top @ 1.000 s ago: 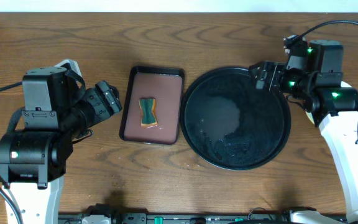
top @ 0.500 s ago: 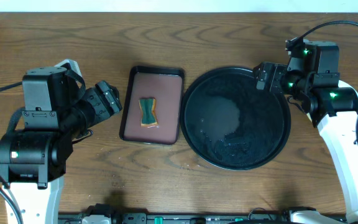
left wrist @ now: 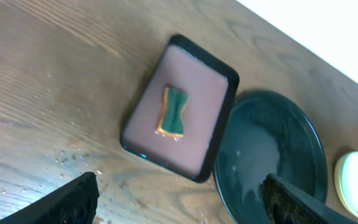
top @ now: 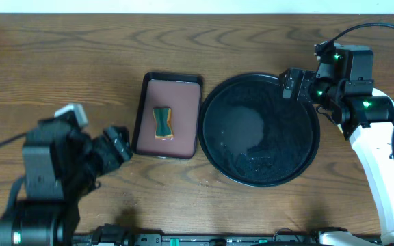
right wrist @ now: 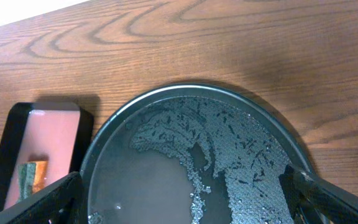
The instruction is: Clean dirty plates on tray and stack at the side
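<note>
A brown wooden table with bold, wavy grain spreads beneath the left gripper and the right gripper. Beyond both, a plain white strip runs along its far edge; whether it is wall or floor is unclear. The light is soft and even. Tiny wet specks dot the wood just ahead of the left gripper.

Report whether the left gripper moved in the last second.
Yes. The left gripper pulled back toward its base, from beside the middle of the brown tray to its near-left corner.
</note>
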`<state>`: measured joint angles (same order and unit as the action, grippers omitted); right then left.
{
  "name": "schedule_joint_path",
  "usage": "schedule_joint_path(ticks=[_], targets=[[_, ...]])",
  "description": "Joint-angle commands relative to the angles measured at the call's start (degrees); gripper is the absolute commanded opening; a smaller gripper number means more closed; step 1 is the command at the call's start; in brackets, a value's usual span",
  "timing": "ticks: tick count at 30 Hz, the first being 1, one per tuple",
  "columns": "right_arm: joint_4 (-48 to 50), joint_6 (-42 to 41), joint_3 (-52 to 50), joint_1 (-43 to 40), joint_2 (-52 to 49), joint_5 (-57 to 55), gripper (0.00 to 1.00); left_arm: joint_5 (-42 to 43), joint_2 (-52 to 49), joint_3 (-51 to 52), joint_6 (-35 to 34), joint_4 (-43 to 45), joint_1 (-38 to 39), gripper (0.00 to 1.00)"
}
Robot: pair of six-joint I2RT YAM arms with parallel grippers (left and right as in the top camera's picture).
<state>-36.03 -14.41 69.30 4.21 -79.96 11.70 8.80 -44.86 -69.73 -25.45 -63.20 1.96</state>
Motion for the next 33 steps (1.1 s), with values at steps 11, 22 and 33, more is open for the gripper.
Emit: schedule_joint_path(ticks=[11,22,33], targets=[[-0.02,0.33,0.61,0.33,0.57,-0.52,0.99,-5.86,21.51,32.22,12.17,43.23,2.89,0.85],[-0.02,0.33,0.61,0.33,0.57,-0.52,0.99,-5.88,37.22,53.81,17.49,57.90,2.84,0.85],[-0.02,0.35,0.61,0.33,0.57,-0.52,0.99,-5.86,44.78,66.97,19.43,65.51,2.82,0.85]])
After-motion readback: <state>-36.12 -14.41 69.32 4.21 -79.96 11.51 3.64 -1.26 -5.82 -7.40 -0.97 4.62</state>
